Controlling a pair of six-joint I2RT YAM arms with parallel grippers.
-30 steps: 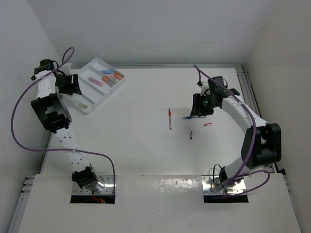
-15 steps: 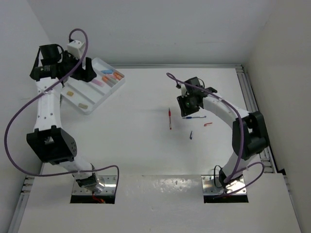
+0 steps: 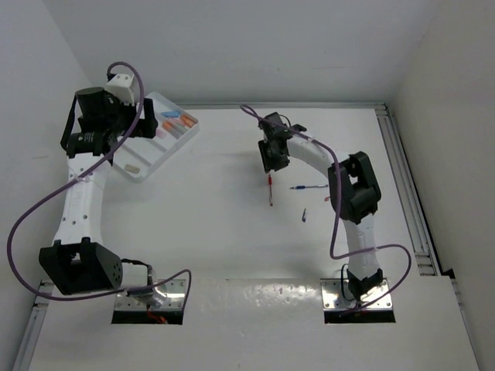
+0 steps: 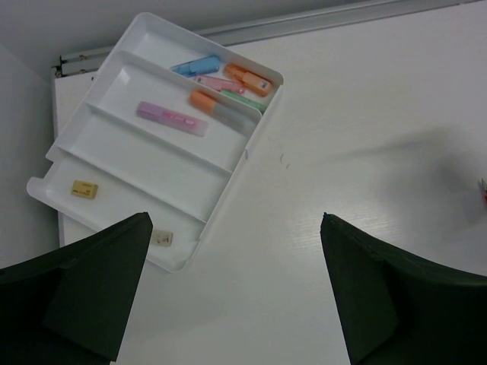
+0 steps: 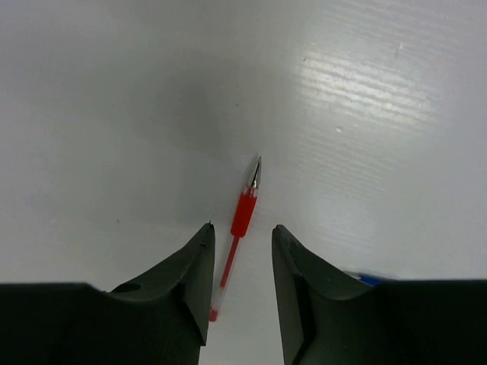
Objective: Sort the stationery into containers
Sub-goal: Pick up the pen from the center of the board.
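The white tray (image 4: 251,148) lies at the far left (image 3: 158,154). It holds blue (image 4: 195,65), orange (image 4: 249,78), green (image 4: 245,101) and pink (image 4: 172,119) markers and two beige erasers (image 4: 84,189). My left gripper (image 3: 139,124) hangs open and empty above the tray's near side (image 4: 236,228). A red pen (image 3: 270,189) lies mid-table. My right gripper (image 3: 271,158) is open just over it, and the pen (image 5: 242,214) lies between its fingers (image 5: 190,266). A blue pen (image 3: 308,186) and a small purple piece (image 3: 304,216) lie to the right.
A small red piece (image 3: 331,198) lies beside the right arm. Metal rails (image 3: 402,154) run along the table's back and right edges. White walls close in on the left, back and right.
My right gripper has swung left, from over the blue pen to over the red pen. My left arm has stretched upward, its gripper shifting slightly right over the tray.
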